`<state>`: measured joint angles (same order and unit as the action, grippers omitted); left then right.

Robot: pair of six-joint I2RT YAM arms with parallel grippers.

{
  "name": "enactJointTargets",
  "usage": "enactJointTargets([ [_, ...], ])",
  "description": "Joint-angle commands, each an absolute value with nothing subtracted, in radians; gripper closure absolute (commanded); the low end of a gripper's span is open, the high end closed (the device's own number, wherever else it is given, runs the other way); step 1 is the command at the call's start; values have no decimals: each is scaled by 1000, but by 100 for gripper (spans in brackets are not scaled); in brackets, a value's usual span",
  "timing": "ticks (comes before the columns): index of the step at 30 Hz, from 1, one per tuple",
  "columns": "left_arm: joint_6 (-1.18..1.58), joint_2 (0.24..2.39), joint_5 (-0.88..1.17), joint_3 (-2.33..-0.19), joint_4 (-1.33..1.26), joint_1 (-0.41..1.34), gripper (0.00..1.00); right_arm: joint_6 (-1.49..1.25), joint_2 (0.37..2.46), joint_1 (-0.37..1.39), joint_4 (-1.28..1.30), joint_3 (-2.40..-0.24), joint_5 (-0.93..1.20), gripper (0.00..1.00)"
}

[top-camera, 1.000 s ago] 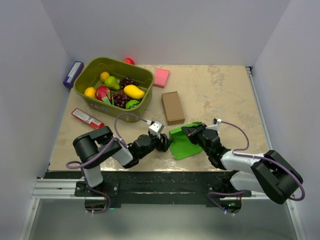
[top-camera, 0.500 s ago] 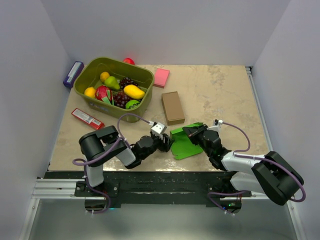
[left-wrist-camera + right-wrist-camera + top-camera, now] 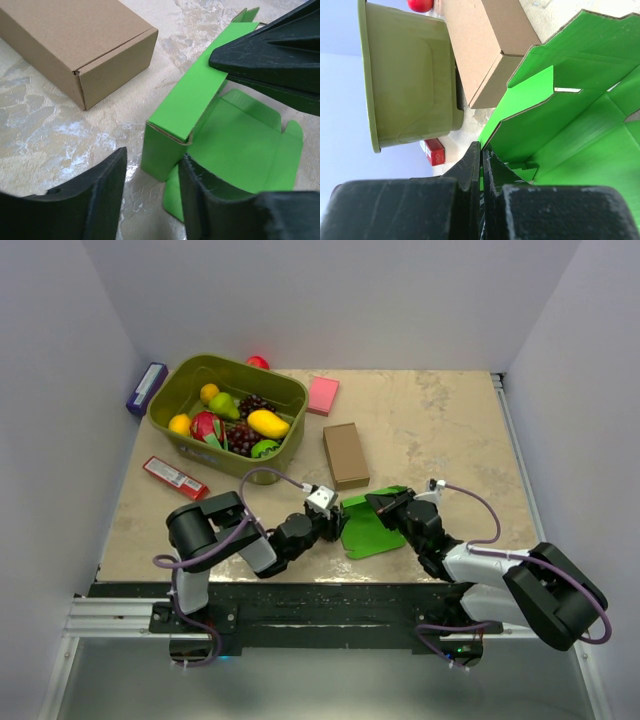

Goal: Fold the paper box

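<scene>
1. Spanning the whole workspace: tan marbled table (image 3: 440,420), walled in on three sides.
2. Olive bin (image 3: 192,448) sits at the far left of the table, filled with toy fruit (yellow, red, green pieces and dark grapes).
3. Paper box (image 3: 372,532), bright green, lies near the front edge at centre, between the two grippers. It is partly folded: the base panel and flaps are flat on the table, and one long side wall is raised upright with its top lip bent over.
4. Brown cardboard box (image 3: 345,454) is closed, just beyond the paper box and not touching it.
5. Right gripper (image 3: 372,502): jaws pressed together, pinching the top edge of the raised green wall at its far end. The wrist view shows a thin sliver of green card between the fingers.
6. Left gripper (image 3: 152,157): jaws apart, low over the table, with the near corner of the raised wall in the gap. Table surface shows between the left finger and the card, so nothing is clamped.
7. Red packet (image 3: 174,477) lies flat, on the near side of the bin at the left.
8. Pink pad (image 3: 323,395) lies to the right of the bin, at the far side.
9. Purple box (image 3: 147,387) is at the left wall beside the bin.
10. Red ball (image 3: 258,362) is behind the bin's far rim, only partly visible.
</scene>
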<state>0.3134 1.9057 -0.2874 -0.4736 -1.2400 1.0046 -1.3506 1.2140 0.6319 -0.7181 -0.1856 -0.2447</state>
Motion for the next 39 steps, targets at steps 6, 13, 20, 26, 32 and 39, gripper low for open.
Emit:
enactJointTargets([
  [6,235,1936,-586,-572,-1230,1043,69,-1339,1212,644,-595,-178,-255,100],
  [13,219,1960,-761,-638,-1105,1071,81,-1367,1203,658,-531,-202,-276,100],
  [20,190,1970,-838,-635,-1083,1072,97,-1376,1117,664,-444,-198,-328,100],
  [26,207,1910,-810,-621,-991,1069,100,-1333,1031,663,-364,-232,-333,92],
  [32,324,1740,-540,-592,-687,956,100,-1091,910,663,-137,-391,-307,41],
  [39,342,1574,-157,-591,-422,792,100,-703,890,663,202,-670,-253,16],
])
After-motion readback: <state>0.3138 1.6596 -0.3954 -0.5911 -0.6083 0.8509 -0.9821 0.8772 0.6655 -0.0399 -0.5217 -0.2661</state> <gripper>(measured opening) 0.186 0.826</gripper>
